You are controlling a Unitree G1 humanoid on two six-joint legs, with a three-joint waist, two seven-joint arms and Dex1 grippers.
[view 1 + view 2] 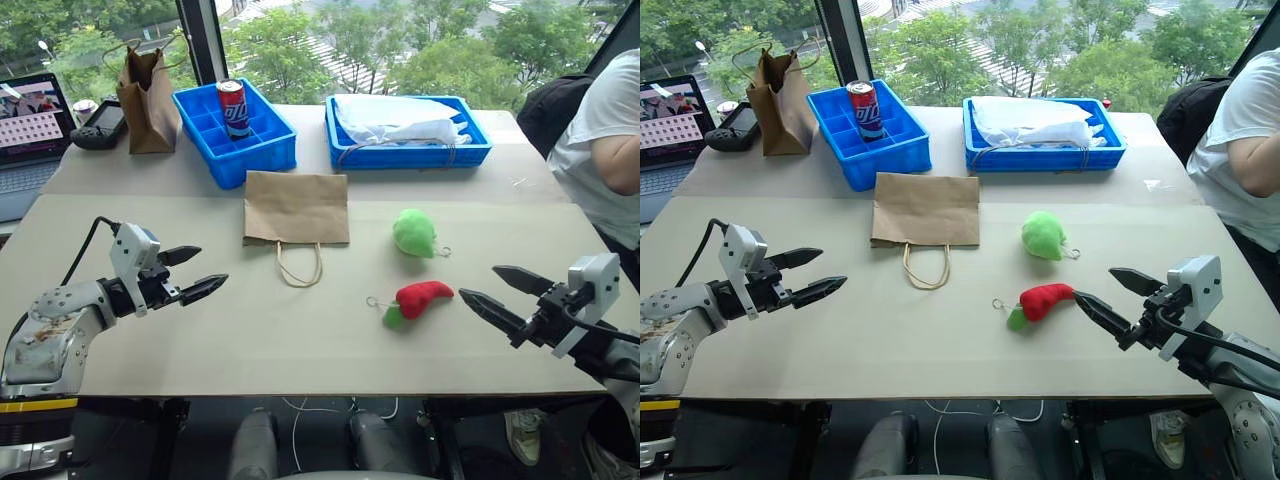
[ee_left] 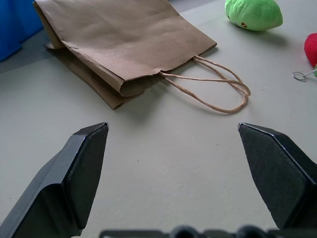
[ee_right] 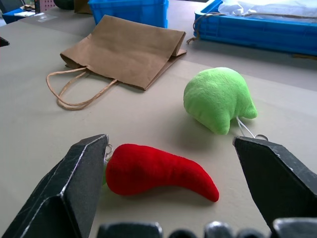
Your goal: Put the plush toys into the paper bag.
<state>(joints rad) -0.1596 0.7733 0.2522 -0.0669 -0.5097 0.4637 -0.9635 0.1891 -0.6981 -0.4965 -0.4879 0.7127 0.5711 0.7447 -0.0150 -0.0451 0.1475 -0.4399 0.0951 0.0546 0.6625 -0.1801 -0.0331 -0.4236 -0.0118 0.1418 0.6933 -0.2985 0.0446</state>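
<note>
Kraft-brown, the paper bag (image 1: 296, 207) lies flat mid-table, well in from the far edge, its long axis running far to near and its mouth and cord handles facing the near edge; it probably needs opening before anything goes in. Green plush toy (image 1: 414, 233) sits beside it toward the right edge. Nearer, the red chili toy (image 1: 420, 297) lies crosswise, stem leftward, tip toward the right gripper (image 1: 478, 288), jaws spread, empty. Left gripper (image 1: 196, 272) likewise wide, aimed bagward
</note>
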